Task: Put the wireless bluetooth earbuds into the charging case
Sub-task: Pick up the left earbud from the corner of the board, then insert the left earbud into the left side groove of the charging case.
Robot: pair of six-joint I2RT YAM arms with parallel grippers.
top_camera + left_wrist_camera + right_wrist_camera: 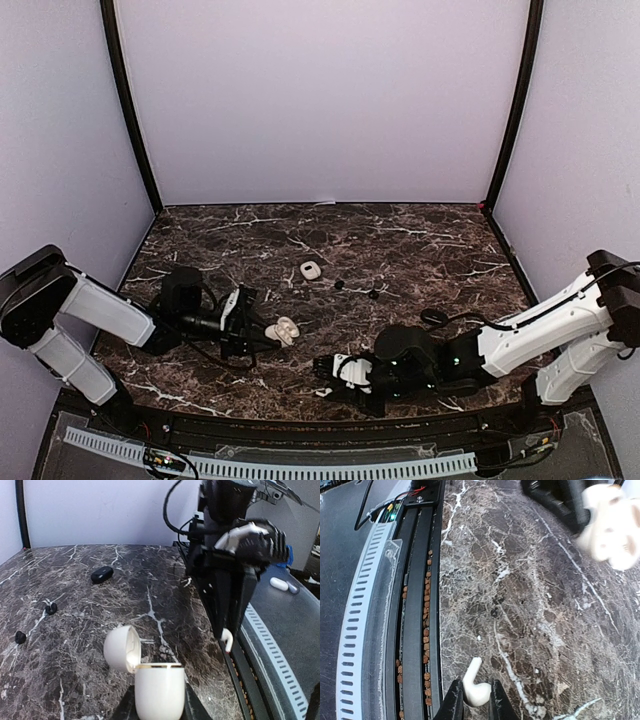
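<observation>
The right gripper point(476, 700) is clamped on a white bud point(476, 687) at the table's point(420, 240) near edge, just beside the black rail point(415, 605) that runs along it. The bud is low over the marble; whether it touches cannot be told. There is little room on the rail side and bare marble on the other side.

The left gripper point(159, 707) is closed on the lower half of a white case point(160, 690), which is held on its side in the air with its lid hinged back. The case is near the right gripper, with a clear strip of table between them.

Farther in lie two black buds point(51, 608), apart from each other, a black case point(102, 574) and a closed case point(311, 270) in white. All are well away from both grippers. Pale walls point(320, 100) close off the back and both sides.

The table is dark brown stone with white veins and a slight gloss. The white case is smooth and egg-shaped, and its lid is hollow. The white bud is glossy, with a rounded head and a short bent stem. The black buds are small and roundish, and the black case is a flat pebble.
</observation>
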